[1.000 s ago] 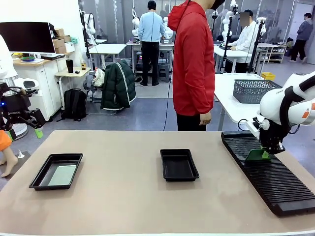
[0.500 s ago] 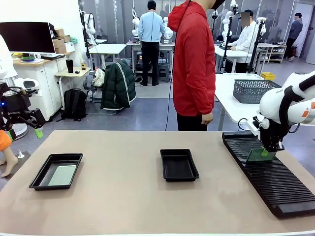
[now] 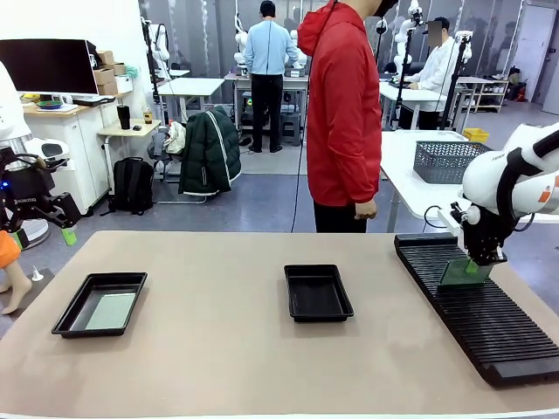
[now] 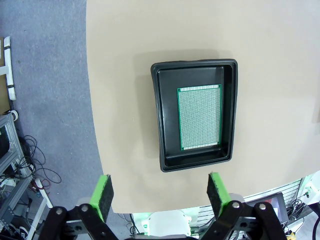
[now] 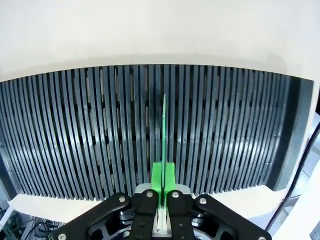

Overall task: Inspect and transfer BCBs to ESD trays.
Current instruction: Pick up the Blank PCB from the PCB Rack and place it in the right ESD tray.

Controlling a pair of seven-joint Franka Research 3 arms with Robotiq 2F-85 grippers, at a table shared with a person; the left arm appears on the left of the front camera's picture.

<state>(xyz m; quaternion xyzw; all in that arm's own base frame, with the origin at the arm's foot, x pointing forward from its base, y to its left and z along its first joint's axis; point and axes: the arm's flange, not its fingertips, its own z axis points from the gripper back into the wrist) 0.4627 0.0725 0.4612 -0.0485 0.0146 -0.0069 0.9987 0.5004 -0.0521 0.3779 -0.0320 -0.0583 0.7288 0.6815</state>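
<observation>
Two black trays, two green boards
Left tray (image 3: 70, 310) holds one board (image 3: 111, 311) lying flat; middle tray (image 3: 317, 294) shows bare floor; other board (image 3: 458, 275) stands on edge, far right, pinched in the right end effector (image 3: 479, 266).

Bright diffuse light, soft shadow rimming the tray (image 4: 162, 125) ahead of the left gripper (image 4: 160, 194), rack (image 5: 75, 140) slats bowing beyond the right gripper (image 5: 163, 175), table (image 5: 150, 30) past them washing out pale, front view crisp.

Open tabletop (image 3: 218, 367) lay between left tray (image 3: 68, 314) and middle tray (image 3: 321, 317). The slotted rack (image 3: 498, 336) lined the right edge; 1 person (image 3: 343, 113) stood, seemingly close, at the far side.
</observation>
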